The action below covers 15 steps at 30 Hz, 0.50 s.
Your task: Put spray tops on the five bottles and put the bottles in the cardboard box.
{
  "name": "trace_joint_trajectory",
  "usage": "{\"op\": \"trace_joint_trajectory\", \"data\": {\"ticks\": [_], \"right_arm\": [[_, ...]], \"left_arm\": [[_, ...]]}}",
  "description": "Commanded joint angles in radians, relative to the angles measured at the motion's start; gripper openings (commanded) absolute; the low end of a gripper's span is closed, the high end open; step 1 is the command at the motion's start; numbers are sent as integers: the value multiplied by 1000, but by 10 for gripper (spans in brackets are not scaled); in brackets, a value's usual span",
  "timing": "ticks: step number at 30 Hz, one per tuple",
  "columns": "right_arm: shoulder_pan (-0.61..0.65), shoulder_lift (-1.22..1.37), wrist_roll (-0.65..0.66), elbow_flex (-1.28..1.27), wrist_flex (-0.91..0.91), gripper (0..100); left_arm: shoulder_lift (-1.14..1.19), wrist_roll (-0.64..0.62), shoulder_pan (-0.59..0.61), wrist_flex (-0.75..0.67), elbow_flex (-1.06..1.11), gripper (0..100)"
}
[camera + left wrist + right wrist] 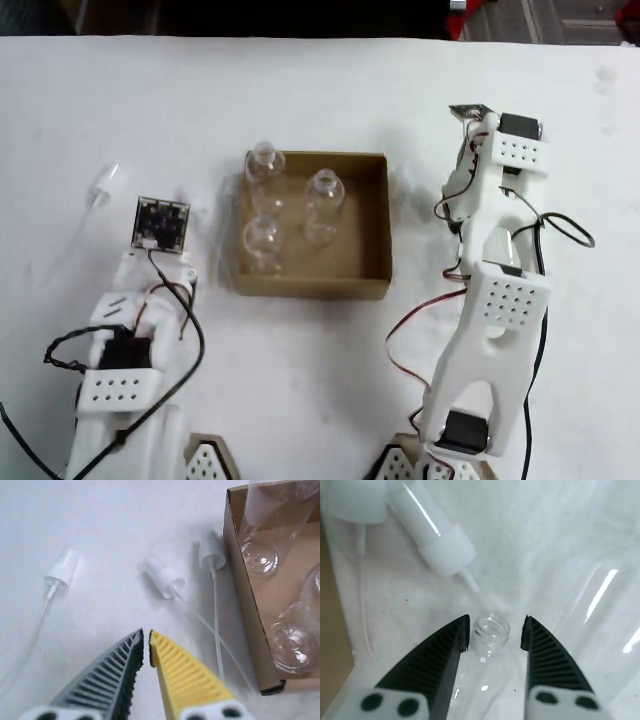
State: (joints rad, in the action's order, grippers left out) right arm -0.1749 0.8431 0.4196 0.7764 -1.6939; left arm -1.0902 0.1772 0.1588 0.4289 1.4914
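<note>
Right fingers point(445, 650) stood wide astride the neck of a capless bottle point(490, 630) lying on the desk point(545, 540) (apparently poised to grip it), a spray top point(442, 542) near; left fingers point(180, 670) hung nearly shut near the cardboard box point(245, 605).

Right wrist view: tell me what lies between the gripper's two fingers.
The open neck of a clear bottle sits between the right gripper's spread fingers, with a gap on each side, in the right wrist view.
</note>
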Motion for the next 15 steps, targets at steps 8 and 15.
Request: {"op": "trace_joint_trajectory", "data": {"ticks": [8,15], "right_arm": [[-4,-88,12,31,-31,22],[7,-189,12,32,-33,15]], "left_arm": [[4,-11,-16,-28,-17,28],[4,-11,-16,-28,-17,28]]}}
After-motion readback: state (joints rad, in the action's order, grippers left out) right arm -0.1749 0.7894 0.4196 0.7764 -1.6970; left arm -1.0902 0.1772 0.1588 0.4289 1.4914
